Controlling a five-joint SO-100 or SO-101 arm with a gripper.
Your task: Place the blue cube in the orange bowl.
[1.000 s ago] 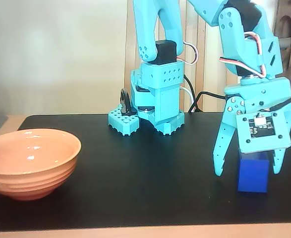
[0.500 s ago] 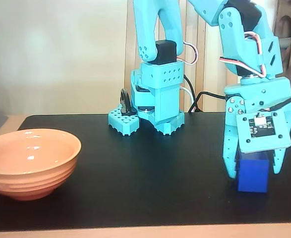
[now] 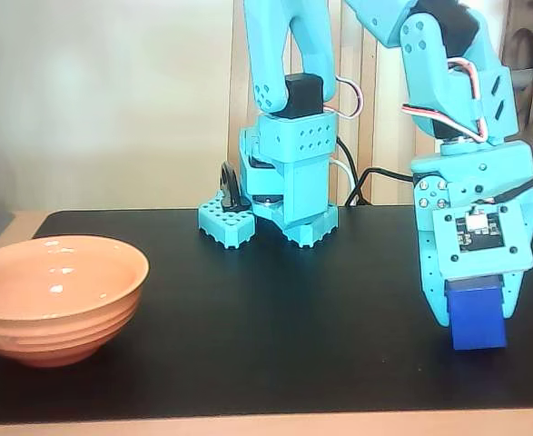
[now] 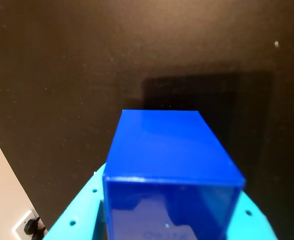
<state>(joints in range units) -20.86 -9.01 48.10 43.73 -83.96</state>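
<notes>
The blue cube (image 3: 478, 313) is at the right of the fixed view, clamped between the turquoise fingers of my gripper (image 3: 476, 320), which points down at a slight tilt. The cube's bottom is at or just above the black mat; I cannot tell whether it touches. In the wrist view the cube (image 4: 167, 145) fills the lower middle, with the gripper (image 4: 172, 220) shut on its sides and a dark shadow on the mat beyond it. The orange bowl (image 3: 57, 322) stands empty and upright at the far left of the fixed view, far from the cube. The bowl is out of the wrist view.
The black mat (image 3: 275, 309) covers the table between bowl and cube. The arm's turquoise base (image 3: 284, 204) stands at the back centre with cables (image 3: 361, 182) behind it. The mat's front edge and a tan table strip (image 3: 248, 425) run along the bottom.
</notes>
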